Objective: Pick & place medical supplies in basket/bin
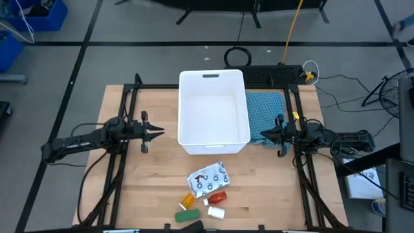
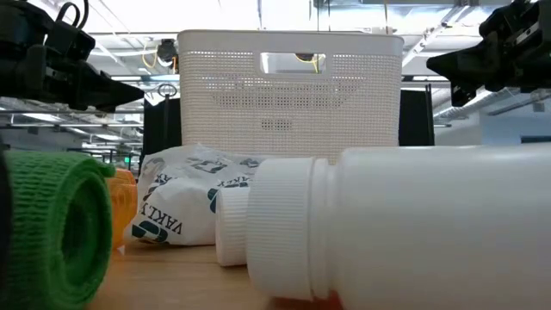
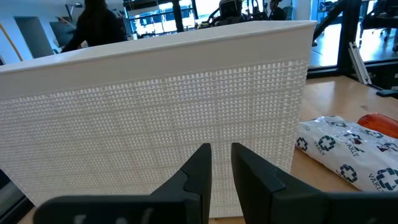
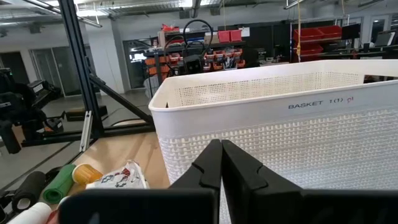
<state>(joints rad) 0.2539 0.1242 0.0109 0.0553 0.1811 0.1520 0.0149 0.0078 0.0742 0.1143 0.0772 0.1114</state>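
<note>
Here the white basket (image 1: 214, 112) stands on the wooden table (image 1: 129, 181) toward its far middle, with nothing visible inside it from above. A teal cloth (image 1: 266, 107) lies just beside its right wall. The medical supplies sit in a loose cluster near the table's front edge: a white pouch (image 1: 209, 178) with dark print, nearest the basket; in front of it an orange bottle (image 1: 187, 200), a red bottle (image 1: 217, 195) and a white bottle (image 1: 215, 211); and, nearest the edge, a green roll (image 1: 188, 216) with a dark block (image 1: 197, 226) beside it. The left end effector (image 1: 157, 132) hovers left of the basket, pointing at its wall, its fingers (image 3: 198, 171) a narrow gap apart and holding nothing. The right end effector (image 1: 264, 136) hovers at the basket's right side over the cloth's near edge, its fingers (image 4: 211, 165) pressed together, empty.
</note>
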